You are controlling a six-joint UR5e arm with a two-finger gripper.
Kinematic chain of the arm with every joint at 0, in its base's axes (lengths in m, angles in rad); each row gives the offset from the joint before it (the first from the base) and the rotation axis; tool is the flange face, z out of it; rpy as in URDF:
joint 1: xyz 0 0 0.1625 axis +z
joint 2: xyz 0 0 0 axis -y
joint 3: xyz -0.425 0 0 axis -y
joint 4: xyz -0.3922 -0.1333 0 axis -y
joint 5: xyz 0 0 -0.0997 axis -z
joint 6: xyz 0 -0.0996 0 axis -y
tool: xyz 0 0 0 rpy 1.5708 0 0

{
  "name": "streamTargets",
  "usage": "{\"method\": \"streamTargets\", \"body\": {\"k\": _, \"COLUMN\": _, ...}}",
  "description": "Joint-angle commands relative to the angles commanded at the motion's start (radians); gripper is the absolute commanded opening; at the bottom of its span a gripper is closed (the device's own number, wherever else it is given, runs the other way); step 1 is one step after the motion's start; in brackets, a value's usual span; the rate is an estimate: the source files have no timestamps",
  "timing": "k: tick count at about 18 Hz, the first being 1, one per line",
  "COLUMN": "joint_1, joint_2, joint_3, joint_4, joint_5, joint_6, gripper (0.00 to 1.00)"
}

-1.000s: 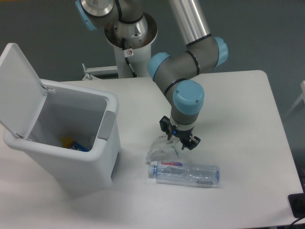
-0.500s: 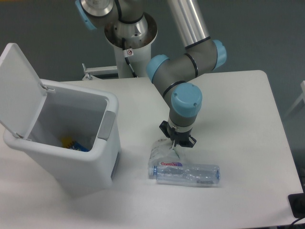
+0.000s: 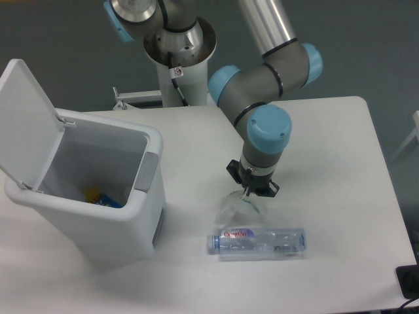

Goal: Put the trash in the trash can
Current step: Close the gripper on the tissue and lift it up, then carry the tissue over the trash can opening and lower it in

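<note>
A small crumpled translucent wrapper (image 3: pixel 237 208) hangs from my gripper (image 3: pixel 251 192), which is shut on its top, just above the table. Right below it a crushed clear plastic bottle (image 3: pixel 258 243) with a white-and-purple label lies on its side on the table. The trash can (image 3: pixel 91 216), a large white bin with its flip lid standing open and a grey tab on its front rim, stands at the left, well apart from the gripper.
Something blue and yellow lies at the bottom of the bin (image 3: pixel 101 197). The arm's base column (image 3: pixel 178 62) rises at the back of the white table (image 3: pixel 340 150). A dark object (image 3: pixel 408 281) shows at the lower right corner.
The gripper has shut on the wrapper and risen slightly to the right, lifting it off the table. The bottle has shifted a little lower and to the right.
</note>
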Motion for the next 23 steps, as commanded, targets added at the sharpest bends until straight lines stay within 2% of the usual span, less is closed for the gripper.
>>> {"method": "streamTargets", "body": {"k": 3, "joint_1": 0.021, "joint_2": 0.006, "joint_3": 0.014, "joint_4": -0.048, "joint_5": -0.017, "joint_6": 0.003, "gripper": 0.00}}
{"method": "streamTargets", "body": {"k": 5, "joint_1": 0.043, "joint_2": 0.029, "joint_3": 0.023, "joint_4": -0.066, "joint_5": -0.083, "joint_6": 0.008, "gripper": 0.00}}
{"method": "streamTargets", "body": {"k": 7, "joint_1": 0.063, "joint_2": 0.043, "joint_3": 0.055, "joint_4": -0.118, "joint_5": -0.132, "joint_6": 0.017, "gripper": 0.00}}
{"method": "streamTargets", "body": {"k": 12, "joint_1": 0.063, "joint_2": 0.052, "joint_3": 0.158, "joint_4": -0.195, "joint_5": -0.166, "joint_6": -0.043, "gripper": 0.00}}
{"method": "streamTargets", "body": {"k": 15, "joint_1": 0.066, "joint_2": 0.095, "joint_3": 0.181, "joint_4": -0.240, "joint_5": -0.210, "joint_6": -0.051, "gripper": 0.00}}
{"method": "streamTargets", "body": {"k": 18, "joint_1": 0.063, "joint_2": 0.147, "joint_3": 0.189, "joint_4": -0.257, "joint_5": -0.259, "joint_6": -0.061, "gripper": 0.00}}
{"method": "streamTargets", "body": {"k": 23, "joint_1": 0.048, "joint_2": 0.207, "joint_3": 0.197, "joint_4": -0.252, "joint_5": -0.346, "joint_6": -0.115, "gripper": 0.00}}
